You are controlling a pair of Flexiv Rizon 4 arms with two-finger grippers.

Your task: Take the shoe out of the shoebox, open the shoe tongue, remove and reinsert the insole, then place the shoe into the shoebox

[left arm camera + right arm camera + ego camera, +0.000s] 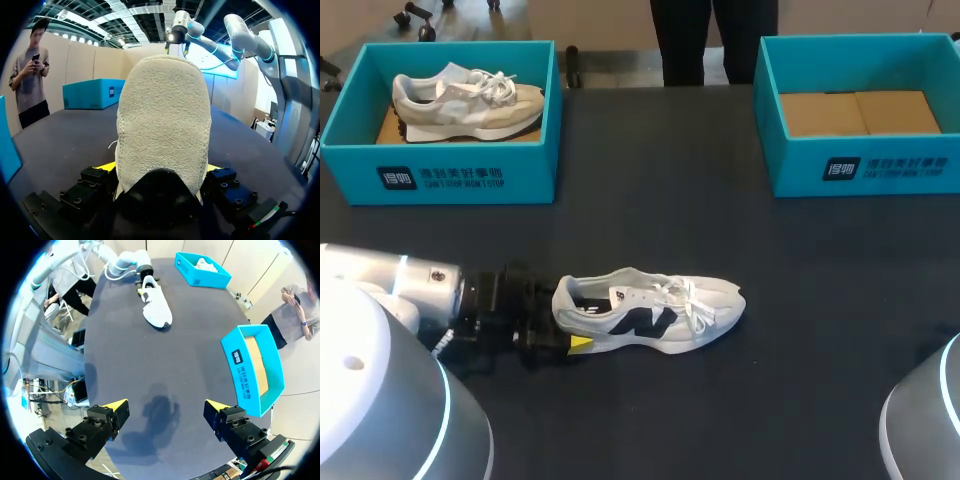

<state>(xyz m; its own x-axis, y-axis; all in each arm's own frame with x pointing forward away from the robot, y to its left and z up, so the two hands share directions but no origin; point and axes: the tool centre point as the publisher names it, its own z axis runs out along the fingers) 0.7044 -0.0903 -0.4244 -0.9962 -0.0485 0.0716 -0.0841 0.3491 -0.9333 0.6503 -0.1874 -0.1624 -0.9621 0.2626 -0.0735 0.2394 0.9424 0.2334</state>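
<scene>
Left gripper (159,169) open around white shoe (655,310) heel, fingertips (106,167) mostly hidden, right gripper (167,410) spread apart

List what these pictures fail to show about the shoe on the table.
Front part of the insole of the white shoe: head view, hidden under tongue.
Toe and laces: left wrist view, the heel blocks them.
Tips of the left gripper: left wrist view, mostly behind the heel.

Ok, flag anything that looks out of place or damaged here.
Nothing stands out. The white shoe sits upright on the table, its heel between the open fingers of the left pincer. Nothing is spilled, torn or tipped over.
</scene>
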